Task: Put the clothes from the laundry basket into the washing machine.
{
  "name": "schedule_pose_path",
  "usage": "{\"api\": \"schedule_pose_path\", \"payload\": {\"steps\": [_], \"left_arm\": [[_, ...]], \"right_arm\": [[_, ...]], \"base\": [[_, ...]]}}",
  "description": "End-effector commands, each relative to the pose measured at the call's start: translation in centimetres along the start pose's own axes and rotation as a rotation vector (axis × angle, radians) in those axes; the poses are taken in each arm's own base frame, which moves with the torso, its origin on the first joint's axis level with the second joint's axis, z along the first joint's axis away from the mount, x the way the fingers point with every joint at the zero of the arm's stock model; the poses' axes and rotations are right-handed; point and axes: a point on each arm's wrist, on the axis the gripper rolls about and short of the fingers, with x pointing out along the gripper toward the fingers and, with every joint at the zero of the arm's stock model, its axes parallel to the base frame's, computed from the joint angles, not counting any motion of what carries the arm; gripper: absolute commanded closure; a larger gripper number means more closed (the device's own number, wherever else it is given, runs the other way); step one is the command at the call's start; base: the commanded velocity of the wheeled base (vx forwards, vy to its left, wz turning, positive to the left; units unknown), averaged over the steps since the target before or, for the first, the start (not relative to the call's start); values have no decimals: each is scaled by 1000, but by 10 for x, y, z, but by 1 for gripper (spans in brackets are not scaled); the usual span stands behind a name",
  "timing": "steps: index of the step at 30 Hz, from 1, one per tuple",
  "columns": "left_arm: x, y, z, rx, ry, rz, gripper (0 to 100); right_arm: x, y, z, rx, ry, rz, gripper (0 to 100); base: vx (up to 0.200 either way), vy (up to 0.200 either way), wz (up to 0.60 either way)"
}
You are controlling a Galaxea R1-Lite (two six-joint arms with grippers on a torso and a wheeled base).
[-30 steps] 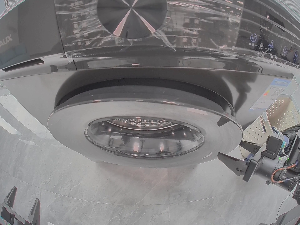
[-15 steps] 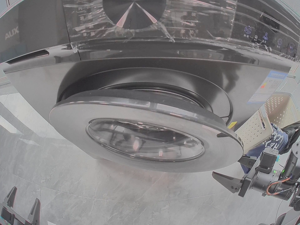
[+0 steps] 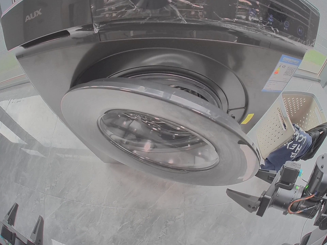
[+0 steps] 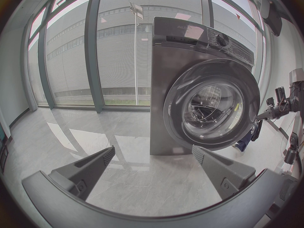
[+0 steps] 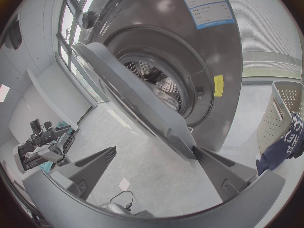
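Note:
The dark grey washing machine [image 3: 163, 51] stands in front of me, its round door [image 3: 160, 133] swung partly open so the drum [image 5: 152, 76] shows behind it. My right gripper [image 3: 252, 188] is open at the door's free edge, one finger behind the rim and one in front; the door [image 5: 133, 92] edge sits against one finger [image 5: 209, 162]. A cream laundry basket [image 3: 296, 113] stands right of the machine with a blue printed garment [image 3: 289, 150] hanging over its rim. My left gripper [image 4: 152, 149] hangs open and empty, low at the left, well back from the machine [image 4: 202, 89].
Polished grey tile floor [image 3: 119, 205] stretches in front of the machine. Tall windows [image 4: 79, 54] rise behind and to the left of it. The basket [image 5: 281, 111] and garment [image 5: 285, 143] sit close to the machine's right side.
The door has swung from nearly shut to partly open, following my right gripper as it drew back. The head camera has shifted. The blue garment has come more fully into view.

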Motion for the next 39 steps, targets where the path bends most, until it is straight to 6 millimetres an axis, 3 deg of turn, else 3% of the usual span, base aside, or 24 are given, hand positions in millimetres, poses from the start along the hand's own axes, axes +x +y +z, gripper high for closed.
{"api": "schedule_pose_path", "payload": {"steps": [1, 12, 24, 31, 39], "left_arm": [[0, 0, -5, 0, -1, 0, 0], [0, 0, -5, 0, -1, 0, 0], [0, 0, -5, 2, 1, 0, 0], [0, 0, -5, 2, -1, 0, 0], [0, 0, -5, 2, 1, 0, 0]], "right_arm": [[-5, 1, -8, -2, 30, 11, 0], [2, 2, 4, 0, -15, 3, 0], [-1, 2, -4, -5, 21, 11, 0], [-15, 3, -19, -8, 66, 28, 0], [-4, 4, -3, -3, 7, 14, 0]], "base": [[0, 0, 0], [0, 109, 0], [-50, 0, 0], [0, 0, 0], [-25, 0, 0]]}}
